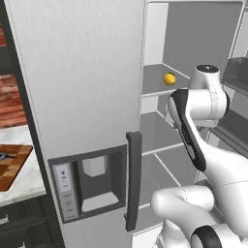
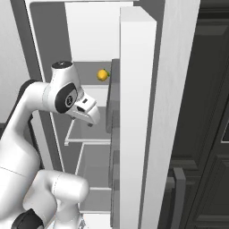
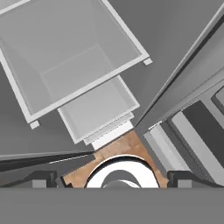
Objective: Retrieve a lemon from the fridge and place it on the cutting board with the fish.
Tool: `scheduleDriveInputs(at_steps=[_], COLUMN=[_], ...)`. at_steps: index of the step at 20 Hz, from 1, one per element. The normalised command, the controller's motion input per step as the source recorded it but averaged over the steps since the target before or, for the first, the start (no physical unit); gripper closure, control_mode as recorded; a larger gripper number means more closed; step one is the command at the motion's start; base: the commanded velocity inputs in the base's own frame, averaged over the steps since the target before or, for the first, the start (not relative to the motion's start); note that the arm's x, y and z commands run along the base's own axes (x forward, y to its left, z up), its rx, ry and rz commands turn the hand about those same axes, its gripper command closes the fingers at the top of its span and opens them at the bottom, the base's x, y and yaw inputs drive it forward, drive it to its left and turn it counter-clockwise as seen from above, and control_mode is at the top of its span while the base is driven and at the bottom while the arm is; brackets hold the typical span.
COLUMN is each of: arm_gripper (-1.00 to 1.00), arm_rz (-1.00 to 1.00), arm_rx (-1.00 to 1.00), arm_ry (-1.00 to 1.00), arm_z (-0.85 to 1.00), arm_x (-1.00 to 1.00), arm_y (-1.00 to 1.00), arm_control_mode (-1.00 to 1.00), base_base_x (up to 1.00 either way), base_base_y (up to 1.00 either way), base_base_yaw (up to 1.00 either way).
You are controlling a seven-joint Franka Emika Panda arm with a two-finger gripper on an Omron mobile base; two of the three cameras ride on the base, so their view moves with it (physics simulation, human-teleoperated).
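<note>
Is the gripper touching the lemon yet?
Apart. The left base view shows the lemon alone on its fridge shelf; the hand view shows the gripper with nothing between its fingertips.

White rounded arm point(image 1: 213, 160), dark joint bands

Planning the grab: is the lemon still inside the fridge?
Yes, inside: the lemon rests on an upper shelf of the open fridge.

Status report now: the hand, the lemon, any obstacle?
Hand open, empty, looking down past the shelves. Lemon untouched on upper fridge shelf. Fridge door open; nothing blocks the lemon.
</note>
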Motion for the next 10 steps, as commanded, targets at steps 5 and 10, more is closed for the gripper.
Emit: scheduleDriveInputs(at_steps=[5,10], arm_gripper=[-1.0,-1.0], arm_rz=[0.0,0.05], arm_rx=[-0.02,-0.17], arm_ry=[-0.06,-0.21], arm_z=[0.13,0.66], arm_x=[0.0,0.11], arm_y=[0.01,0.0], arm_control_mode=[-1.0,-1.0], base_base_x=[0.0,0.0], base_base_y=[0.0,0.0], base_base_yaw=[0.0,0.0])
